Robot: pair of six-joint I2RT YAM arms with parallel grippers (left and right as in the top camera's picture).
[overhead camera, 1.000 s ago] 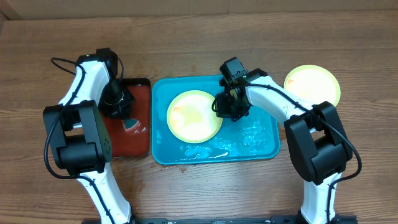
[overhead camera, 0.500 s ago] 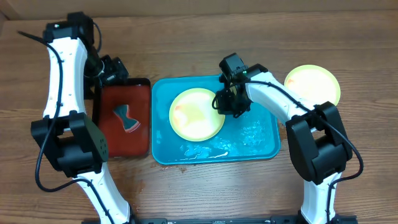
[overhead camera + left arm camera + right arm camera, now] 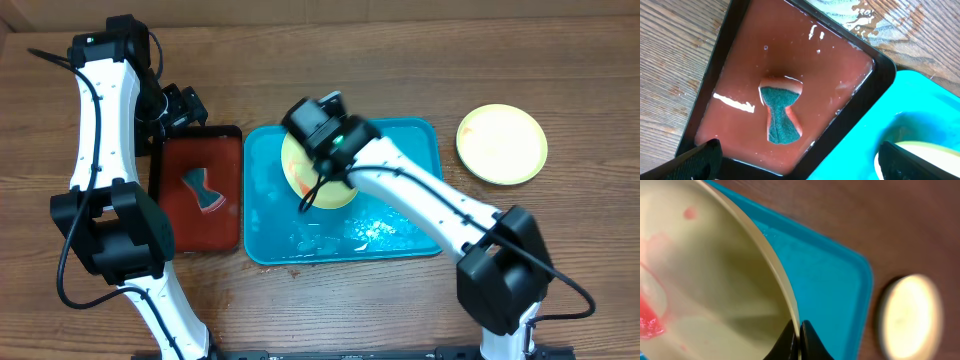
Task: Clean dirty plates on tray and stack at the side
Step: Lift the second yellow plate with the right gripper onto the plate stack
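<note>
We are seeing two plates: the right end effector [image 3: 799, 339] is pinching one smeared plate [image 3: 705, 280] over the turquoise tray [image 3: 400, 235]; another plate [image 3: 502, 143] is lying on the worktop [image 3: 330, 300]. The left end effector [image 3: 795, 160] is hanging spread above one sponge [image 3: 781, 114].

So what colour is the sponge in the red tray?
Teal-green top, with a pinkish edge, seen best by the left wrist: sponge, in the red tray.

Pale yellow plate [image 3: 710, 275] fills left of view, red smears [image 3: 652, 320] at lower left, small pink spot near top. Right gripper [image 3: 799, 339] at bottom centre, fingers [image 3: 788, 341] pinched on plate rim. Blue tray [image 3: 825, 290] behind plate, rounded corner at right, wet sheen. Brown table [image 3: 865, 215] beyond. Second round pale plate [image 3: 910, 315] on table at right, blurred, apart from tray.
</note>
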